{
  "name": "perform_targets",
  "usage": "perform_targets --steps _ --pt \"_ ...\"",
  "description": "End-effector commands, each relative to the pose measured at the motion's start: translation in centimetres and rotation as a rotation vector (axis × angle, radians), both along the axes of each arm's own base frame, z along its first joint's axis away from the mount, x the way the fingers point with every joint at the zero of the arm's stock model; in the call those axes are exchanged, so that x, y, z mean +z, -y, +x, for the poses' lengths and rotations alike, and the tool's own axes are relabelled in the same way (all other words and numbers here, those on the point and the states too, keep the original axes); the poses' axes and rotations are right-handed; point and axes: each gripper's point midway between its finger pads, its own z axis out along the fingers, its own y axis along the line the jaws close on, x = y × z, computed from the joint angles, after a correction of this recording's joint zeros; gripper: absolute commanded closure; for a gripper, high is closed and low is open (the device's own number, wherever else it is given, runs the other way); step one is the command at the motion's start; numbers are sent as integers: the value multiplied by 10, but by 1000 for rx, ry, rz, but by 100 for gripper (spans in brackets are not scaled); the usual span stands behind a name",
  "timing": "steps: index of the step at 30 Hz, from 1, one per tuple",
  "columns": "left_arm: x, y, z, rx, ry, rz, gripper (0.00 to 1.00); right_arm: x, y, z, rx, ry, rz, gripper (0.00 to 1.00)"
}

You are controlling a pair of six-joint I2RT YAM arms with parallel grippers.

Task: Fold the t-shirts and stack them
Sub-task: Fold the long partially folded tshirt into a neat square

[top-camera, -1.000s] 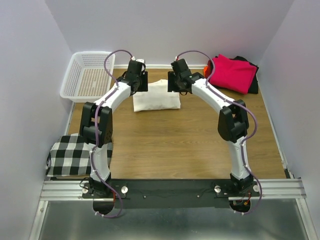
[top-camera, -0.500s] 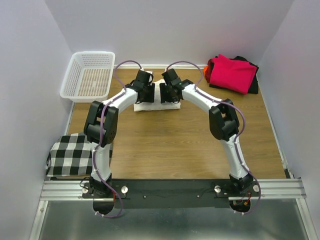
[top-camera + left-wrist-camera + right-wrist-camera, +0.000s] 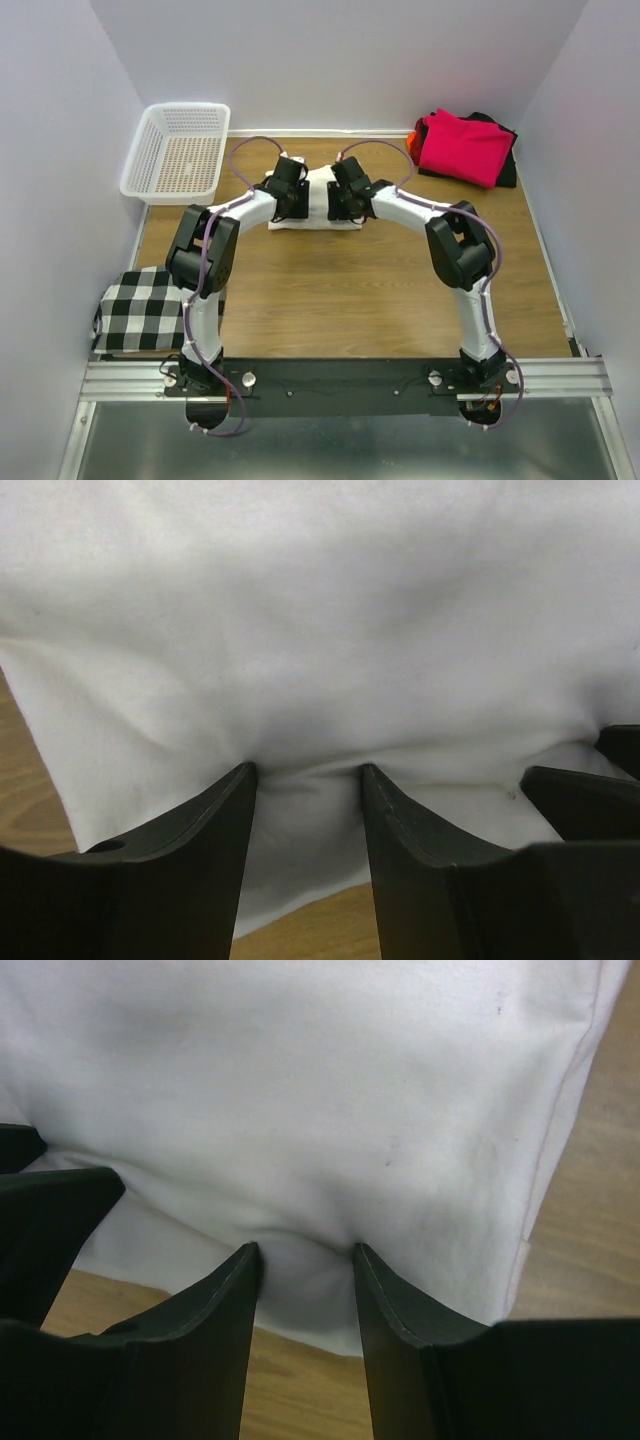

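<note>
Wood tbl, cream tee mostly hidden under arms.

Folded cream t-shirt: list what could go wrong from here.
The left gripper and right gripper each bunch only a pleat of the folded cream fabric t-shirt by its edge. They may catch just the top layer, so the fold could open on lifting. The grippers sit close together, so they might collide, and the shirt's outer ends may sag.

Soft matt cream cloth shirt, smooth wood-grain table, white plastic mesh basket.
</note>
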Motion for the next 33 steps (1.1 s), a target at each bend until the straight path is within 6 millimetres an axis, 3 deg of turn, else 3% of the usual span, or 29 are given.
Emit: perform_targets --steps 1,7,12,15,17,21,22,24,29,33 --pt "-50 -50 -69 56 -240 157 45 -66 76 -96 -59 -310 -230 51" --pt "-41 -41 -97 16 -259 130 45 -51 90 -132 -87 -336 -205 53" --pt "-25 -35 -90 2 -208 103 45 -24 87 -124 -87 -275 -164 52" --pt "15 -15 -62 -53 -60 13 45 10 74 -109 -81 -204 -103 52" --pt "45 -2 -54 -97 33 -63 44 40 67 -100 -83 -147 -50 50" --pt "89 7 -36 -111 174 -113 40 87 65 -83 -138 -30 5 38" --pt "95 7 -33 -107 192 -112 40 92 68 -81 -152 -14 3 29" --pt "114 8 -27 -114 243 -119 40 95 76 -75 -186 13 -16 24" --pt "139 -1 -15 -96 292 -127 39 79 87 -60 -210 7 -15 20" --pt "150 -11 -12 -89 300 -157 39 70 96 -38 -207 4 84 17"
